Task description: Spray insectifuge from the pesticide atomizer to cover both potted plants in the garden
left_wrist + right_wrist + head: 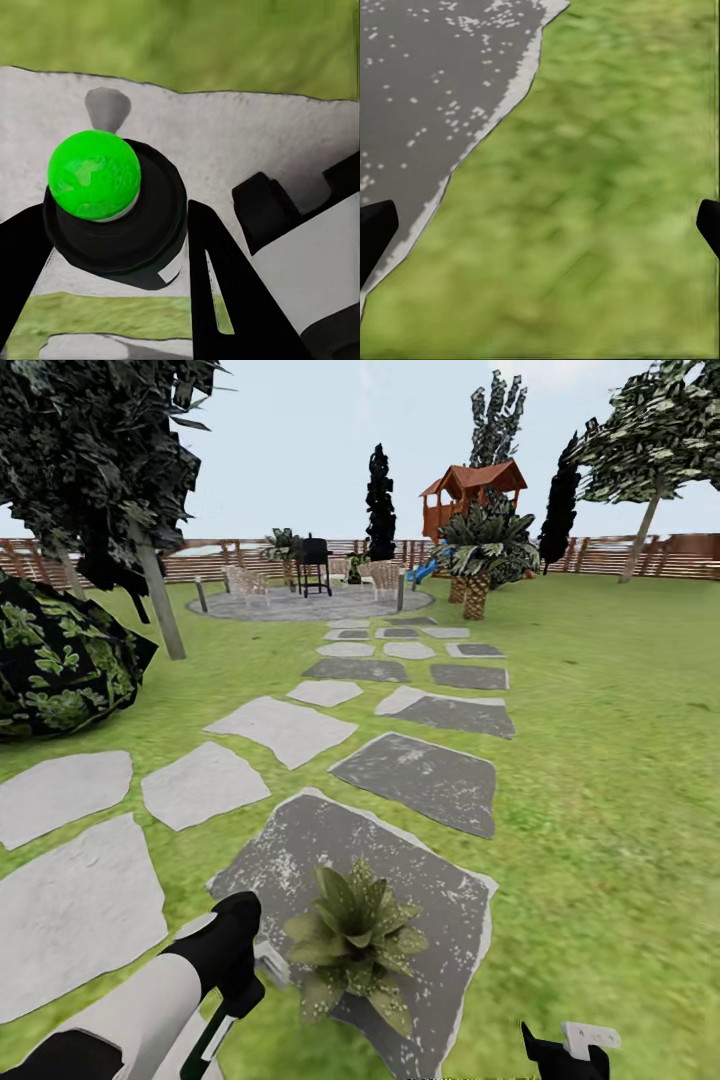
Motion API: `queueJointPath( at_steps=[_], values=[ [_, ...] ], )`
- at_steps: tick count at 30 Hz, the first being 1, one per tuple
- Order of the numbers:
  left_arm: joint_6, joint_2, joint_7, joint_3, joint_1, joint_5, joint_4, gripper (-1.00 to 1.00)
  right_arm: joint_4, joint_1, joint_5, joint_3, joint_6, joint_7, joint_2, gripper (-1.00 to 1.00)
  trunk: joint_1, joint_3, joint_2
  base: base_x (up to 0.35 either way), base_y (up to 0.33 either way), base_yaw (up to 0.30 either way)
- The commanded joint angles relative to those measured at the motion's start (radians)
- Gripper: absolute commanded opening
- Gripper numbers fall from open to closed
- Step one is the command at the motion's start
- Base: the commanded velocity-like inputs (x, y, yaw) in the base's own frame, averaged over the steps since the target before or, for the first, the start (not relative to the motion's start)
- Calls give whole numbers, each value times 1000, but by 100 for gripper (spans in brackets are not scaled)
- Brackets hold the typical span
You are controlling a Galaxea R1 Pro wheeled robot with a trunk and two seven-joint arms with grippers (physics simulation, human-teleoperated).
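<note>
Left gripper (124,247) is closed around the pesticide atomizer (112,217). In the left wrist view the dark fingers (225,292) stand hard against both sides of the bottle's black body, no gap to be seen. The bottle is seen end-on there: the bright green dot (94,174) caps the end facing the camera, so the long axis runs along the line of sight, roughly parallel to the fingers. Behind it lies a pale stone slab (225,142) carrying a small grey shadow, with lawn beyond the slab's far edge.

Head view: the left arm (170,980) comes in at the lower left corner, its dark wrist just left of a potted plant (352,940). A small pale piece, part of the gripper itself, sticks out from the wrist toward the plant — nearly touching the leaves; I cannot tell whether it does.

The plant, a low rosette of pointed olive leaves, stands on the near half of a dark grey slab (440,920), about midway between its sides. A path of paler and darker slabs runs on to a round paved area with a grill (313,563), chairs, a palm (478,560) and a play tower (470,495), all before a wooden slat fence (620,555).

Right gripper (570,1050) sits at the bottom edge over grass. In the right wrist view its fingertips (375,232) stand wide apart — nothing between them, only lawn and the corner of the dark slab.
</note>
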Motion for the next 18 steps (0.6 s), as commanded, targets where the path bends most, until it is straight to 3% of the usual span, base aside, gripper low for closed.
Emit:
queueJointPath(
  at_steps=[1, 5, 9, 13, 18],
  values=[
    [4, 1, -10, -3, 1, -9, -1, -100, 1, -1, 5, -9, -3, 6, 0, 100, 0, -1, 0, 5, 4, -249],
    [1, 9, -9, -4, 9, -3, 14, -100, 1, -1, 5, -9, -3, 6, 0, 100, 0, -1, 0, 2, 1, -88],
    [-58, 8, 16, -3, 44, -5, 4, -100, 1, -1, 6, -9, -3, 6, 0, 100, 0, -1, 0, 0, 0, -5],
    [-76, -4, 81, -1, 48, -2, -2, -100, 1, -1, 6, -9, -3, 6, 0, 100, 0, -1, 0, 4, 0, 0],
    [-77, -18, 88, 2, 48, 0, -21, -100, 1, -1, 5, -9, -3, 6, 0, 100, 0, -1, 0, 122, 0, 0]
  ],
)
